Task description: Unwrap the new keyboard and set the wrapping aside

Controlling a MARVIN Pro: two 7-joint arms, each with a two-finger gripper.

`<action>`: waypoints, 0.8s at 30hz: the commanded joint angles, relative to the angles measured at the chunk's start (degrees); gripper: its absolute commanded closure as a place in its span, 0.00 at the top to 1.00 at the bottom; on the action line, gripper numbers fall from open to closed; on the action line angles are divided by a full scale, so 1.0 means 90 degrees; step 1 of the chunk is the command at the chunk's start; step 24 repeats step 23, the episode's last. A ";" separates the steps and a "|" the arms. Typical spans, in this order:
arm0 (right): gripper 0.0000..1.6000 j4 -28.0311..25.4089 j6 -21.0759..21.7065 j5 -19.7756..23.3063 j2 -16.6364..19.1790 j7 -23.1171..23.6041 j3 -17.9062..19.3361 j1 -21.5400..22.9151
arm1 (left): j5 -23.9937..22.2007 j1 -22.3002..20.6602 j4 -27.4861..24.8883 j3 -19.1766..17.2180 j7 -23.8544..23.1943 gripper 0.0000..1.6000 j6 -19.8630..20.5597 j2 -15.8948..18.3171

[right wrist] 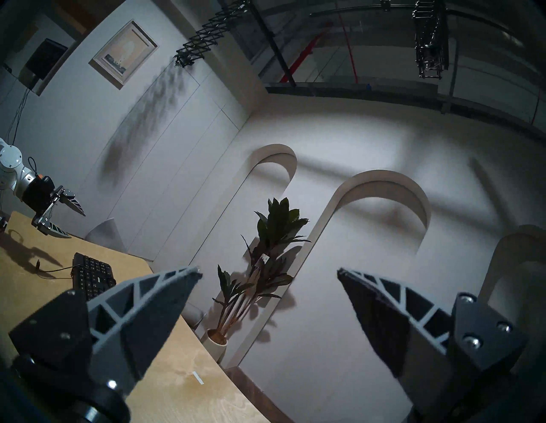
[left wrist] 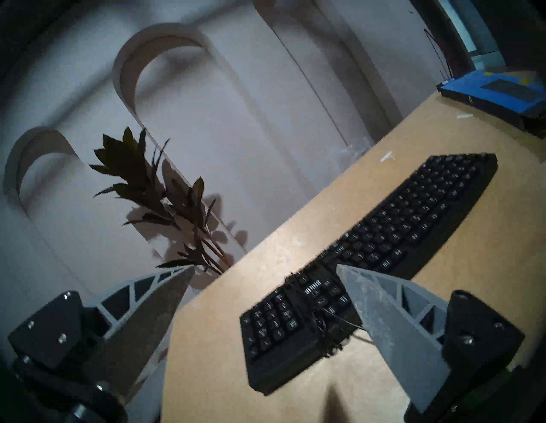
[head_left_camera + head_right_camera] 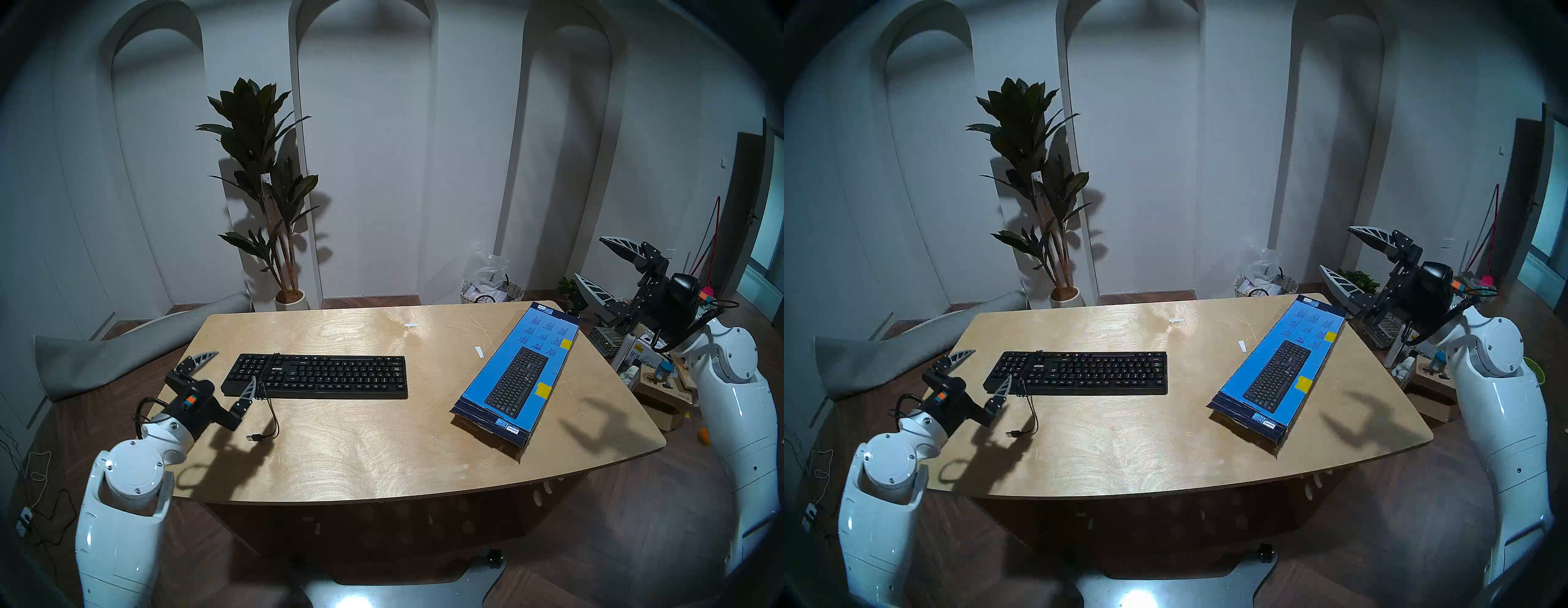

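You have the keyboard (image 3: 316,376) lying flat and bare on the table (image 3: 360,458), its thin cable (image 3: 271,418) trailing off its number-pad end toward the near edge. The left gripper (image 3: 232,373) hovers just beside that end, its 2 fingers spread wide and holding nothing. Well apart from the keyboard, toward the table's right end, the wrapping (image 3: 519,373) lies flat, its printed keyboard picture and 2 yellow tape patches facing up. Beyond the wrapping, off the table's right edge, the right gripper (image 3: 592,265) hangs raised, fingers wide apart and empty.
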 commanded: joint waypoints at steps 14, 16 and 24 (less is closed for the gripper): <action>1.00 -0.0889 0.0257 -0.0698 -0.1348 -0.1856 -0.1428 0.0376 | -0.1361 -0.1003 0.0012 0.0575 0.1082 1.00 0.0530 -0.1328; 1.00 -0.0974 0.0334 -0.0812 -0.1453 -0.2035 -0.1599 0.0383 | -0.1390 -0.1099 0.0121 0.0644 0.1234 1.00 0.0579 -0.1435; 1.00 -0.1112 0.0658 -0.1179 -0.1799 -0.2694 -0.2074 0.0352 | -0.1501 -0.1386 0.0390 0.0807 0.1708 1.00 0.0688 -0.1776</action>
